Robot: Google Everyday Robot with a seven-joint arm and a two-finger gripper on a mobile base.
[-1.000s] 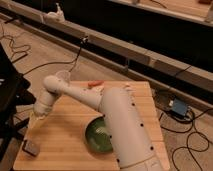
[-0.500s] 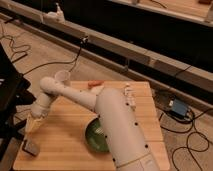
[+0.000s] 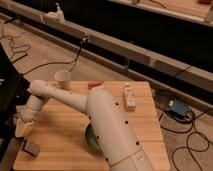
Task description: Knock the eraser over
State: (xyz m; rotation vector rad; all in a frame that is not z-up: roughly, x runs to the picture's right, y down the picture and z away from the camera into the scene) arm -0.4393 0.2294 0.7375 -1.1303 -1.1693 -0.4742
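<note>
Eraser (image 3: pixel 31 147) is seen lying flat near the desk's (image 3: pixel 60 150) left front corner; the end effector (image 3: pixel 22 127) hangs just above it, finger state indiscernible.

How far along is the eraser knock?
Approach looks done: the gripper hangs low at the wooden table's left edge, just above the eraser. In hand: closing the last gap; contact isn't visible. Left: the knock itself. The eraser sits near the front-left corner, and whether it has tipped can't be told.
</note>
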